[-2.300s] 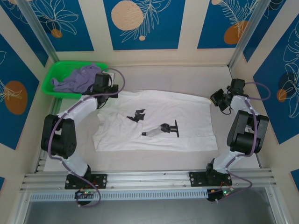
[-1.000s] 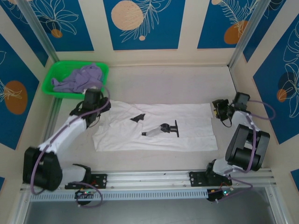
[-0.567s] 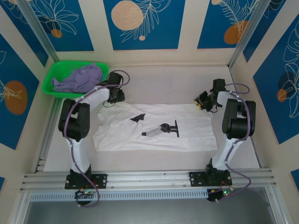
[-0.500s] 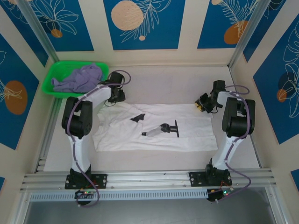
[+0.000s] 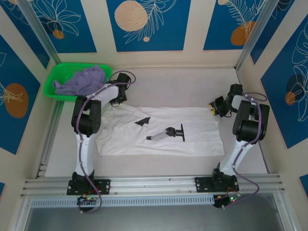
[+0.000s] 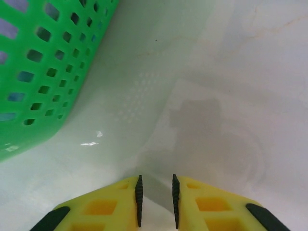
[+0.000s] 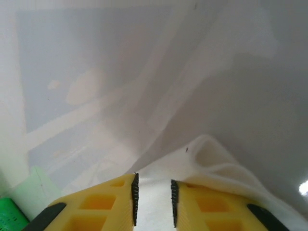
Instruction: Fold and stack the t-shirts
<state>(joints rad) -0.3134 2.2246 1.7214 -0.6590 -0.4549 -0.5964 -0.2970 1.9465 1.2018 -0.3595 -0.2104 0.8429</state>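
Right fingers [image 7: 113,204] are opening at a far corner of the white tee [image 5: 159,144], which lies spread on the desk [image 5: 168,84]. Left fingers [image 6: 113,209] are nearly together; they grip no cloth. An empty left pinch would skew the fold.

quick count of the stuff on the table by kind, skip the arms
t-shirts: 2 (white t-shirt spread flat, lavender t-shirt bunched in the basket)
baskets: 1 (green basket)
total: 3
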